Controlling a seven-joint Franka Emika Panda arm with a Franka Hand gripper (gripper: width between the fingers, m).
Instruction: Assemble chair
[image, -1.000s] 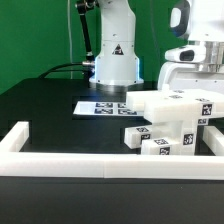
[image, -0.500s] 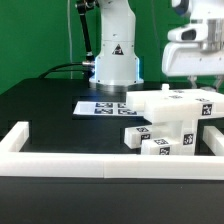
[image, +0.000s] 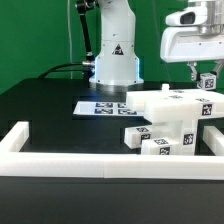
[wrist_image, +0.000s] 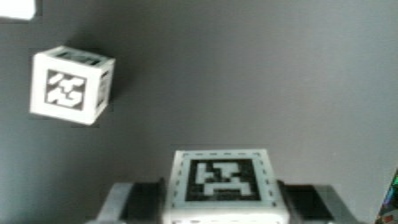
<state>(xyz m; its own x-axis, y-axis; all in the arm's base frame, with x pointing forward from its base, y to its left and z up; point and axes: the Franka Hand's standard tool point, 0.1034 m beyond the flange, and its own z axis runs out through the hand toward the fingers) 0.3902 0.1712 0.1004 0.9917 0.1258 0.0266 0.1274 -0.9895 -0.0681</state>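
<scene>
Surroundings: black tabletop (image: 50, 110), fenced by a low white border rail (image: 90, 163) along the near edge and the exterior view's left. My arm base (image: 115, 60) stands at the back, with the marker board (image: 100, 106) lying flat just in front of it. The stack of chair parts (image: 170, 125), white blocks with black-and-white tags, sits at the exterior view's right, between the marker board and the near rail. A flat slab (image: 165, 98) forms its top, with smaller tagged blocks under it. The stack is in front of my hand (image: 204, 74) and apart from it. My hand is clamped on one small tagged block (image: 207, 81), held in the air behind the stack at the exterior view's right, clear of the slab. In the wrist view the small tagged block (wrist_image: 222, 180) sits between my two dark fingers (wrist_image: 125, 203), tag face toward the camera. A second tagged block (wrist_image: 75, 86) shows on the grey surface, well apart from the held one; I cannot tell which part of the stack it is. The stack's right end is cut off by the exterior view's edge. The tag patterns are too blurred to read.
</scene>
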